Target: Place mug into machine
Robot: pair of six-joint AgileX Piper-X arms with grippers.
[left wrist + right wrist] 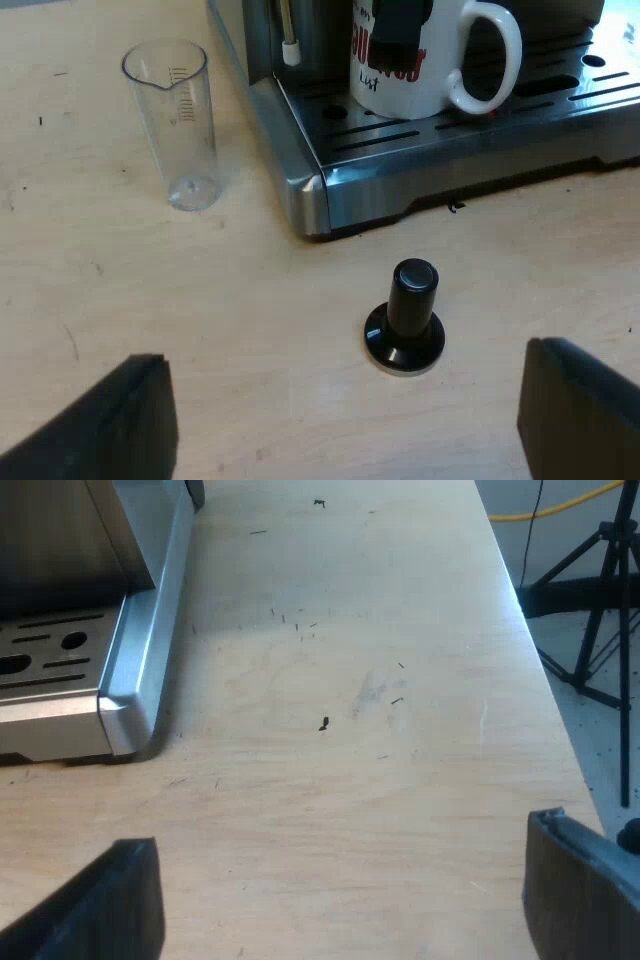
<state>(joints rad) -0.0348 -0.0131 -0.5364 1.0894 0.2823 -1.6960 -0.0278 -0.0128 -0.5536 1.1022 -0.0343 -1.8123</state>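
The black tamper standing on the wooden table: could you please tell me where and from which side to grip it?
Grip the black round-based tamper by its upright cylindrical knob, coming straight down from above: it stands on its wide flat base, apart from the steel espresso machine, so my open left gripper should straddle the knob.

The espresso machine (450, 160) is cut off above its drip tray, and the mug (440, 60) standing on that tray loses its rim to the picture's edge. A dark shape (400, 25), too cropped to identify, hides part of the mug's lettering. The measuring glass (175, 125) beside the machine bears marks too small to read. Only the finger ends of the left tool (345, 420) and the right tool (340, 900) are inside the edge.
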